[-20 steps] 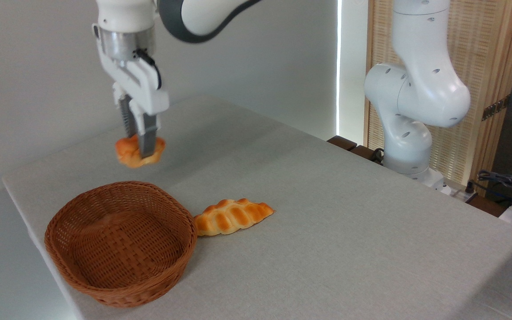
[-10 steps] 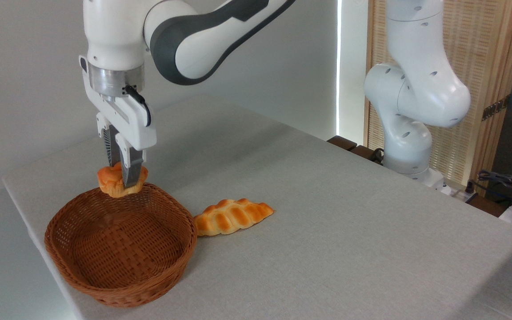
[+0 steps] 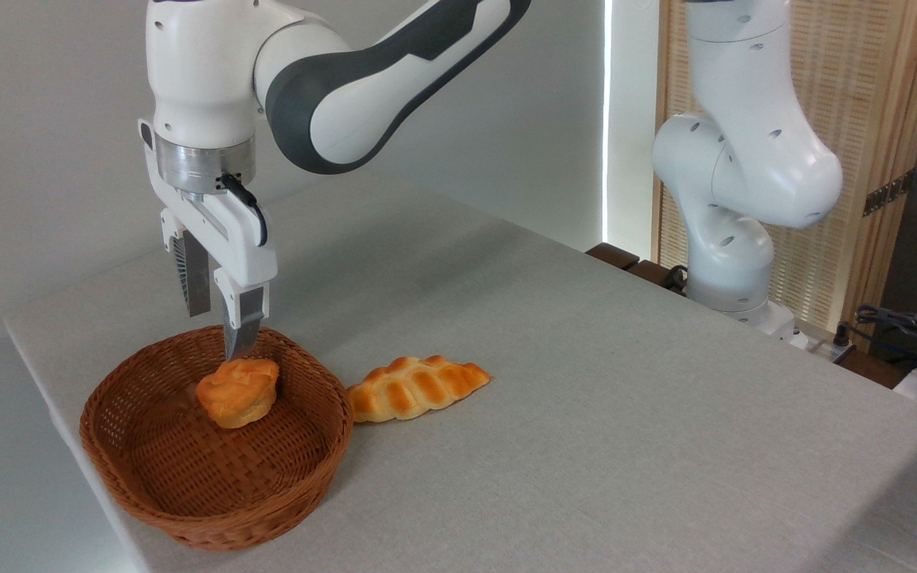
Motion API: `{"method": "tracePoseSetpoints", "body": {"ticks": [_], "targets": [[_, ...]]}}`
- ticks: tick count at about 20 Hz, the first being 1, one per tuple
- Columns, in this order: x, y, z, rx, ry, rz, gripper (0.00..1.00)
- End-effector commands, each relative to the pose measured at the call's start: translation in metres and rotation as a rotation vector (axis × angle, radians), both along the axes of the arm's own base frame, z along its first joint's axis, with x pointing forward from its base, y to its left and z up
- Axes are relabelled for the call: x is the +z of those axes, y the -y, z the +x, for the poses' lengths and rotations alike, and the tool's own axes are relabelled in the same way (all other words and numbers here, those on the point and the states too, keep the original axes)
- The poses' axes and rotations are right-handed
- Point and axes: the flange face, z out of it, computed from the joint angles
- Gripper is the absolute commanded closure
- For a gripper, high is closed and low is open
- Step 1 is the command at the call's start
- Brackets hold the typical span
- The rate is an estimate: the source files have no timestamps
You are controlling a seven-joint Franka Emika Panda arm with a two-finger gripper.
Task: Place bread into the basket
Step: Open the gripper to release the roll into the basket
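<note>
Your gripper (image 3: 220, 334) hangs over the back rim of the basket (image 3: 148, 501), fingers (image 3: 242, 330) spread wide apart and holding nothing. Just below its tips, the bread (image 3: 237, 391) sits inside the basket, on the woven floor toward the back (its lumpy top faces up, slightly tilted). To the right of the gripper and lower, the loaf (image 3: 417, 386) lies on the table (image 3: 626, 414), its near end touching the basket's outer wall. The arm's base (image 3: 733, 239) stands well off to the right.

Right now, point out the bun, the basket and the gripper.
bun (image 3: 237, 391), fixed camera, its glossy top.
basket (image 3: 220, 532), fixed camera, near outer wall.
gripper (image 3: 218, 330), fixed camera, gap between its open fingertips.
</note>
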Motion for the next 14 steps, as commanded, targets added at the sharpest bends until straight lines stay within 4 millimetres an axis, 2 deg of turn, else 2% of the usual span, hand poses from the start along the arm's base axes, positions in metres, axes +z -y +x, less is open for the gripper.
{"method": "tracePoseSetpoints", "body": {"ticks": [1, 2, 5, 7, 12, 14], "targets": [[0.027, -0.027, 0.003, 0.044, 0.053, 0.031, 0.0], [0.038, -0.036, 0.002, 0.058, 0.068, 0.038, 0.0], [0.065, -0.088, -0.01, 0.123, 0.003, 0.071, 0.0], [0.081, -0.105, -0.018, 0.132, -0.056, 0.086, 0.0], [0.083, -0.123, -0.026, 0.144, -0.122, 0.101, 0.0], [0.087, -0.139, -0.025, 0.172, -0.113, 0.097, 0.0]]}}
